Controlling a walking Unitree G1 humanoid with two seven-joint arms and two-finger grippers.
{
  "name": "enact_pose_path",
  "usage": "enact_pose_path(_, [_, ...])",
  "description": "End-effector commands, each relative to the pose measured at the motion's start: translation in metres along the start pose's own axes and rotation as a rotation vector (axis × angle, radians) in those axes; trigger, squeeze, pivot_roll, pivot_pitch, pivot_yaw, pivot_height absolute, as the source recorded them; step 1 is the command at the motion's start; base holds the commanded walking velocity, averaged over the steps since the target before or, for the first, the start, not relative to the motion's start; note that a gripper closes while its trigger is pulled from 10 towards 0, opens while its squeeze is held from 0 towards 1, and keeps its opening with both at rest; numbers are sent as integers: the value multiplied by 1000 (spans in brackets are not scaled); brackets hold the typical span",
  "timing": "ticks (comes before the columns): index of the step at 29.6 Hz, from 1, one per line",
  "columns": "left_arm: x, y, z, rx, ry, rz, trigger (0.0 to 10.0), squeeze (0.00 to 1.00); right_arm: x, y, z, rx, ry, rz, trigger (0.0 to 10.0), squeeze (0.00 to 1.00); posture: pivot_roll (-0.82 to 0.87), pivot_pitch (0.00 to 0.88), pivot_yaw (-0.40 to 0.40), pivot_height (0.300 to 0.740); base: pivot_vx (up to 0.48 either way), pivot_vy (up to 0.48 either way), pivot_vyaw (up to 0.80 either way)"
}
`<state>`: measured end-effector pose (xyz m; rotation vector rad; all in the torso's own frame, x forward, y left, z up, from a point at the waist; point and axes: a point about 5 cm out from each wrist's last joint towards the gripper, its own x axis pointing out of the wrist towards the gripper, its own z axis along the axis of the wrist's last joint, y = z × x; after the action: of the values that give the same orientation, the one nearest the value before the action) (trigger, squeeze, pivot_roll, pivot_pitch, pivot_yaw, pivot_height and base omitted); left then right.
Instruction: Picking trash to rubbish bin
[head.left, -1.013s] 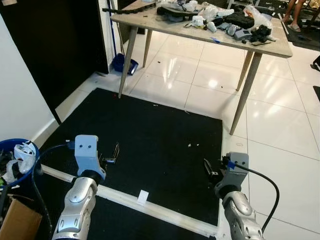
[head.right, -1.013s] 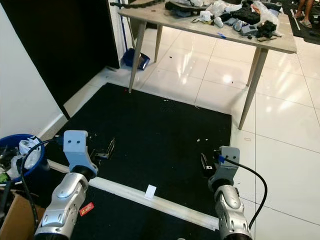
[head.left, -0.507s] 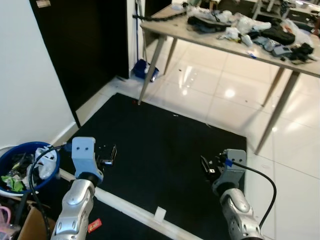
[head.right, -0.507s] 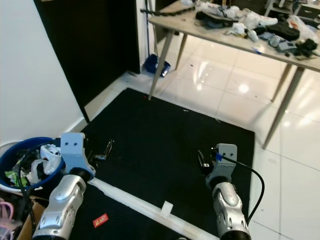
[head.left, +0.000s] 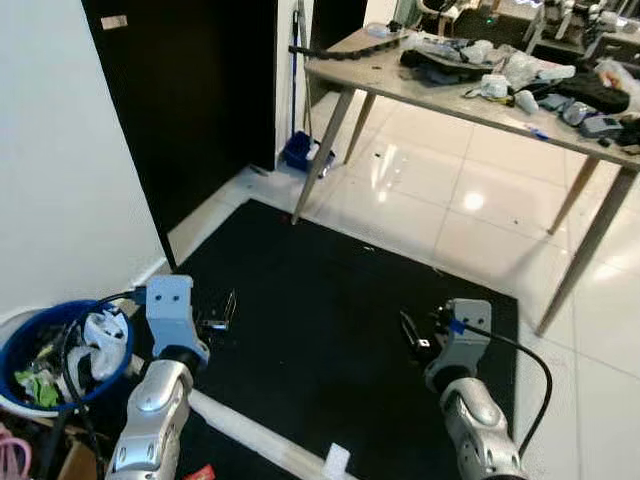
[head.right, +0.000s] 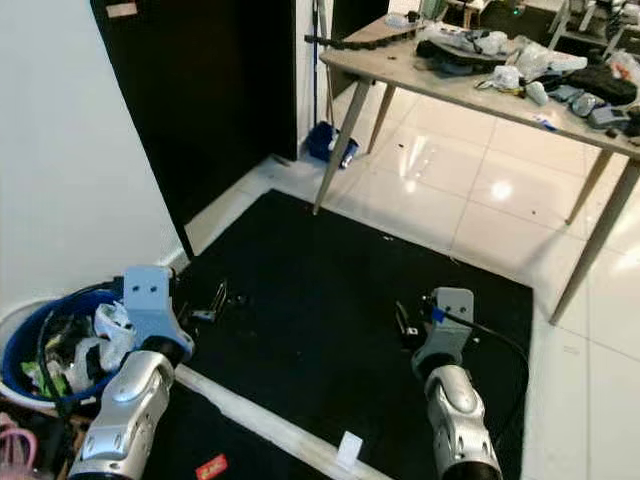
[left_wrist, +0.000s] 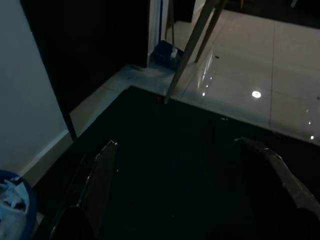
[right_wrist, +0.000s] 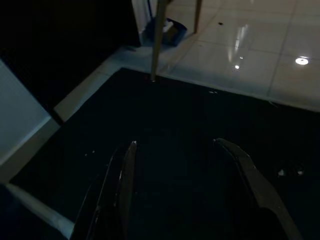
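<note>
I had both arms raised in front of me over the black mat (head.left: 330, 290); the left gripper (left_wrist: 185, 185) hung above the mat's near left part, its two fingers spread wide with nothing between them, and the right gripper (right_wrist: 187, 187) hung above the mat's near right part, fingers likewise apart and empty; the rubbish bin (head.left: 20, 350), a blue tub, sat on the floor at my far left, against the white wall (head.left: 60, 150) and just beside my left arm; it was heaped with crumpled white and green scraps (head.left: 100, 335), and my left arm's dark cable hung in front of it; a small red wrapper (head.right: 211, 466) lay on the dark floor near my left elbow, on the near side of a white strip (head.right: 270, 428) that ran across the mat's near edge; a small white scrap of paper (head.right: 350, 446) lay on that strip between my two arms; a few pale specks dotted the mat further out, too small for me to tell what they were; beyond the mat the floor was glossy white tile (head.left: 450, 190) with bright reflections; a wooden table (head.left: 420, 80) on slanted legs stood on the tile, its top crowded with dark and pale clutter (head.left: 500, 75); a blue dustpan (head.left: 300, 152) rested on the tile near the table's left leg, beside a dark doorway (head.left: 200, 100).
</note>
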<state>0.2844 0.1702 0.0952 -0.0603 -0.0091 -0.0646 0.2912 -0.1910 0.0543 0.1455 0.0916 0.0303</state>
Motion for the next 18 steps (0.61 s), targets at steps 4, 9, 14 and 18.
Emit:
enact_pose_path(4, [0, -5, -1, 4, 4, -22, 10000, 0, -4, -9, -3, 11, 11, -34, 10000, 0, 17, 107, -20, 740, 329, 0, -800])
enact_pose_path(9, [0, -5, -2, 5, 6, -23, 10000, 0, -5, -10, -3, 12, 10, -40, 10000, 0, 18, 113, -19, 740, 329, 0, -800])
enact_pose_path(14, [-1, -6, -2, 5, 6, -26, 10000, 0, -6, -10, -4, 11, 9, -40, 10000, 0, 18, 115, -17, 740, 329, 0, -428])
enact_pose_path(18, [1, -6, -1, 7, 6, -32, 10000, 0, -6, -9, -4, 8, 6, -38, 10000, 0, 18, 115, -16, 740, 328, 0, 0])
